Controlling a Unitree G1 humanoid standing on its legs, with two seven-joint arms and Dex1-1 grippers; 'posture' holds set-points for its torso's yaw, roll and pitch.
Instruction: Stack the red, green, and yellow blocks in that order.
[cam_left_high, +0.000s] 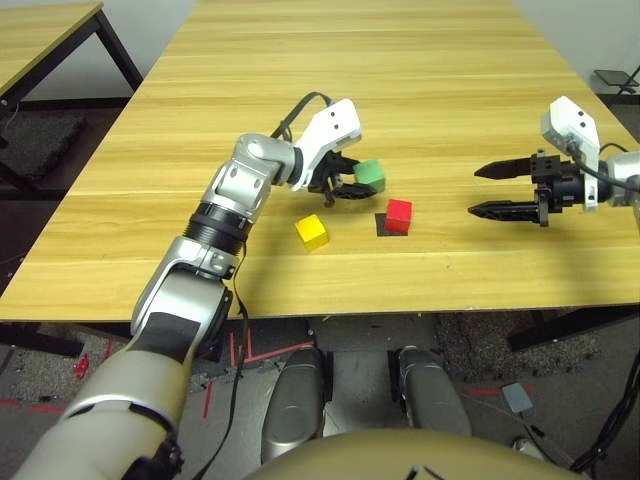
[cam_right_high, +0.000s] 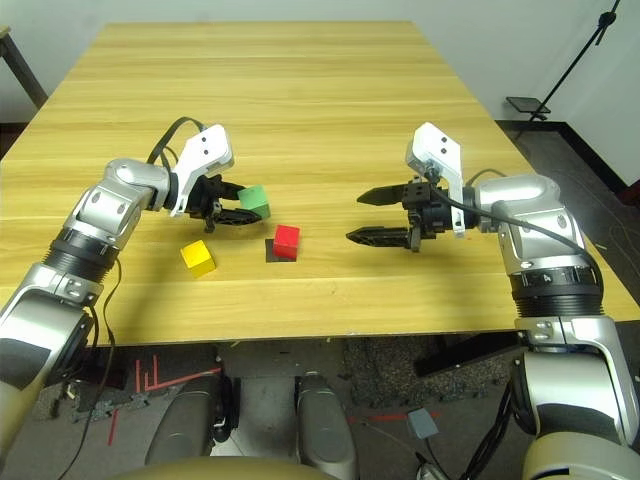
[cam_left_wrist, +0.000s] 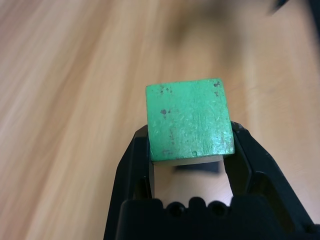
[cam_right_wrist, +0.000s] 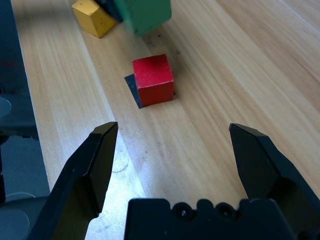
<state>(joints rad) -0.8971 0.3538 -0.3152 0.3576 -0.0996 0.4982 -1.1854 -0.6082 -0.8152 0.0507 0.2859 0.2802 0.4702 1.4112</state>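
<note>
Since red block (cam_left_high: 399, 214) sits on its black patch (cam_left_high: 386, 225) near the table's front edge as base | my left gripper (cam_left_high: 350, 183) clamps green block (cam_left_high: 370, 176) lifted beside it | yellow block (cam_left_high: 312, 232) waits nearby | right gripper (cam_right_high: 371, 216) spread, clear.

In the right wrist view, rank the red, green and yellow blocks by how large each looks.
Red block: fully shown, but the green block spans wider, so red isn't clearly largest.
Green block and yellow block: both cut off at the picture's edge, so I can't rank them; nearness skews apparent size anyway.
</note>
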